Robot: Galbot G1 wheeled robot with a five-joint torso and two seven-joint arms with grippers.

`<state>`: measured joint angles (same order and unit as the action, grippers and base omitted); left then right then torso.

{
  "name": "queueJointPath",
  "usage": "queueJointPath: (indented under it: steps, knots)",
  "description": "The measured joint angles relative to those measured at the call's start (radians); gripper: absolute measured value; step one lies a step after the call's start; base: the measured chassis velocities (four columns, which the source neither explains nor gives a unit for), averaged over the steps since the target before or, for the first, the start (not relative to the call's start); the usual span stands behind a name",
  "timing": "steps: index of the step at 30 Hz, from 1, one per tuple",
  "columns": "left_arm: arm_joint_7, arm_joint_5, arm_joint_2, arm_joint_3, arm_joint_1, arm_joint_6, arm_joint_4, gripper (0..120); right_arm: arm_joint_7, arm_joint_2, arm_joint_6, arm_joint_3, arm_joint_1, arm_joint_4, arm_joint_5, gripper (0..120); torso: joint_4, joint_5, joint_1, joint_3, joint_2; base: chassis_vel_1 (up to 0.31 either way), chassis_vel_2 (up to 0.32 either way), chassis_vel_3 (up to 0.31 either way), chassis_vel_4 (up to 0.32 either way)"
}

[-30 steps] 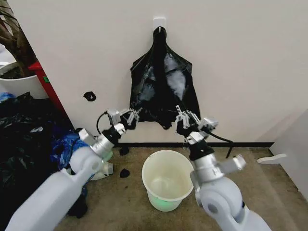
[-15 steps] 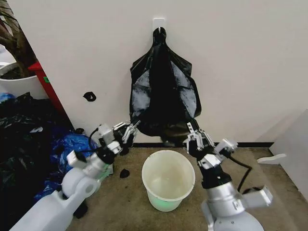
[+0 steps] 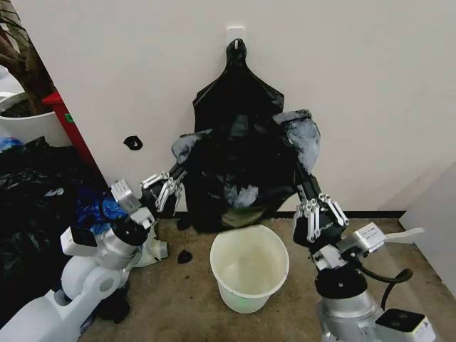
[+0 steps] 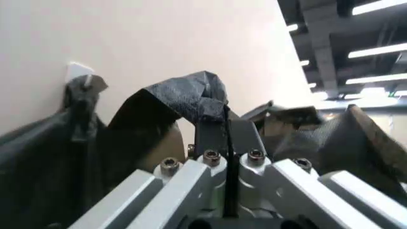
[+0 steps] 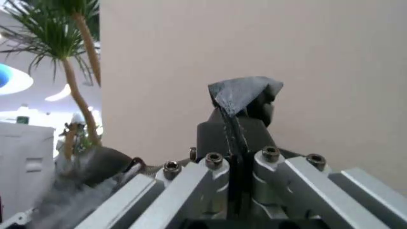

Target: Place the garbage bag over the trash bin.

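Garbage bag [image 3: 239, 167], black and crinkly, hangs stretched between my two hands above the cream trash bin [image 3: 249, 267] on the floor. My left hand [image 3: 173, 178] pinches one corner; my right hand [image 3: 305, 187] is clamped on the other.

You have a mottled brown floor [image 3: 178, 306] running up to the pale wall, and standing on it near the middle is the small round cream-white plastic trash bin [image 3: 249, 267], upright, open-mouthed and greenish at its base. To your left a heap of crumpled blue and black plastic bags [image 3: 43, 206] lies on the floor against the red-edged stand. A few small black scraps [image 3: 184, 256] rest on the bare floor between that heap and the bin.
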<state>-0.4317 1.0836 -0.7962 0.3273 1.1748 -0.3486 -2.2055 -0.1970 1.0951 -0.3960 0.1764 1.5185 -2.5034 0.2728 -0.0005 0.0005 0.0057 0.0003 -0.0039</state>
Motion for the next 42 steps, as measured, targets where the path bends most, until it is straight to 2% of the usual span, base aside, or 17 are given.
queueJointPath:
  steps: [5, 8, 12, 17, 34, 42]
  knots:
    - [0.008, 0.026, -0.008, -0.030, -0.040, 0.035, 0.023, 0, -0.021, 0.010, 0.030, -0.008, -0.021, 0.003, 0.024, 0, -0.0001, -0.0001, 0.000, 0.000, 0.000, 0.000, 0.000, 0.000, 0.000]
    - [0.006, -0.005, -0.030, -0.043, -0.051, 0.037, 0.063, 0, -0.020, 0.013, 0.037, -0.003, -0.054, 0.047, 0.042, 0, 0.0002, -0.0003, 0.000, 0.000, 0.000, 0.000, 0.000, 0.000, 0.000]
    - [0.004, -0.017, -0.039, -0.045, -0.052, 0.037, 0.075, 0, -0.020, 0.013, 0.040, -0.002, -0.064, 0.064, 0.053, 0, 0.0002, -0.0004, 0.000, 0.000, 0.000, 0.000, 0.000, 0.000, 0.000]
    - [-0.012, -0.078, -0.075, -0.052, -0.049, 0.024, 0.120, 0, -0.021, 0.015, 0.048, 0.021, -0.103, 0.156, 0.097, 0, 0.0002, -0.0003, 0.000, 0.000, 0.000, 0.000, 0.000, 0.000, 0.000]
    - [-0.009, -0.138, -0.114, -0.094, -0.084, 0.017, 0.183, 0, -0.063, 0.017, 0.095, 0.040, -0.106, 0.211, 0.084, 0, 0.0001, -0.0002, 0.000, 0.000, 0.000, 0.000, 0.000, 0.000, 0.000]
    - [0.014, -0.138, -0.151, -0.181, -0.049, 0.019, 0.228, 0, -0.115, 0.023, 0.142, 0.069, -0.123, 0.260, 0.081, 0, 0.0002, -0.0003, 0.000, 0.000, 0.000, 0.000, 0.000, 0.000, 0.000]
